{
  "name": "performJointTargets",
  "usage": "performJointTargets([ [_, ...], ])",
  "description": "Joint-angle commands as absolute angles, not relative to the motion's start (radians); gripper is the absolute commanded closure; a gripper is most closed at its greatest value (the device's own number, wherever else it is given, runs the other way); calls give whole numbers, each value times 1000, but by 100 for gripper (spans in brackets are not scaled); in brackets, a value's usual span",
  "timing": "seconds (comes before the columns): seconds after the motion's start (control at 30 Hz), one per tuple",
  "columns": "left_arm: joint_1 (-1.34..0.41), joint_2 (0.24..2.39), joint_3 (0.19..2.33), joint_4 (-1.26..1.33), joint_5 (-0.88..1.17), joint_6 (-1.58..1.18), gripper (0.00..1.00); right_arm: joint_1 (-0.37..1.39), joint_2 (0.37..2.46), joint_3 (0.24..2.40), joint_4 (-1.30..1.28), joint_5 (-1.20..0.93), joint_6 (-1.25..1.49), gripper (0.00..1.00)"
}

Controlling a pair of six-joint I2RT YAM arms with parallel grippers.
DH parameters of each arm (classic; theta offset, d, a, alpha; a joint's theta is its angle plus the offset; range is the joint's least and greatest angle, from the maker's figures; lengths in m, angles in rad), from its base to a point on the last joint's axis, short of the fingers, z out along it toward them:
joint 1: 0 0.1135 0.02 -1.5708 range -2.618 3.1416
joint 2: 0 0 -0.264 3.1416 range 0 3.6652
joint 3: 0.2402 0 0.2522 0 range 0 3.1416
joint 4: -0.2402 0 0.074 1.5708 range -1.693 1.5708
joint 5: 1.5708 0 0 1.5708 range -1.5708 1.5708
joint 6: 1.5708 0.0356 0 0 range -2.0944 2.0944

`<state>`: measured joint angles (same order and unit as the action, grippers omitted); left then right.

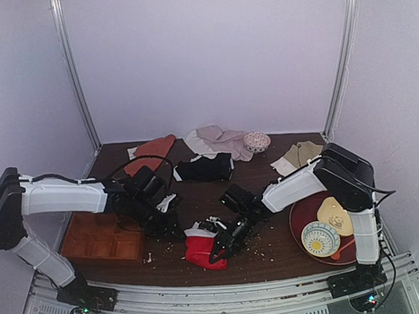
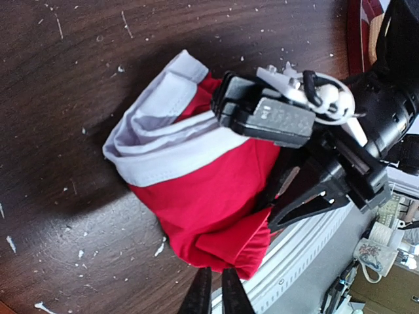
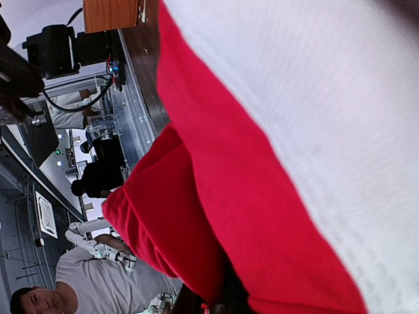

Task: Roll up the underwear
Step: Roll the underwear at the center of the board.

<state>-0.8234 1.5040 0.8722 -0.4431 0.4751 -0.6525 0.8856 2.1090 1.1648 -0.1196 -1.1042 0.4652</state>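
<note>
We count 1 red underwear (image 1: 200, 250), 1 black briefs (image 1: 204, 168), 1 beige garment (image 1: 299, 154), 1 pale pink cloth (image 1: 219, 140), 1 orange-red cloth (image 1: 153, 151), 2 bowls (small bowl (image 1: 256, 140) at back, striped bowl (image 1: 320, 238) on the red plate (image 1: 301, 222) at right), 1 wooden tray (image 1: 101, 236) w/ compartments at left, 2 claws.

The underwear sits bunched on the table (image 1: 267, 189) near the front edge, approx centre, white waistband on top, pale crumbs round it. It lies btwn the claws: the right gripper (image 1: 217, 255) is on its right side, touching, and the left gripper (image 2: 216, 294) is just beside its other side.

Right gripper fingers are squeezed nearly together, pinching red fabric; its wrist cam is filled w/ red cloth & white band. Left gripper tips are close w/ a thin gap and nothing seen btwn them; we can't tell if it's closed or parted.
</note>
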Motion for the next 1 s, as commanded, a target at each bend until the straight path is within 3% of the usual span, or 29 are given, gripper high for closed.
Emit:
performJointTargets([
  [0.0, -818, 1508, 811, -377, 457, -634, 92, 867, 2209, 1178, -382, -850, 410, 100],
  [0.27, -819, 1585, 783, -284, 489, -660, 97, 865, 2230, 1275, -499, -826, 355, 100],
  [0.97, -835, 1721, 841, -247, 485, -654, 100, 871, 2245, 1467, -696, -752, 259, 100],
])
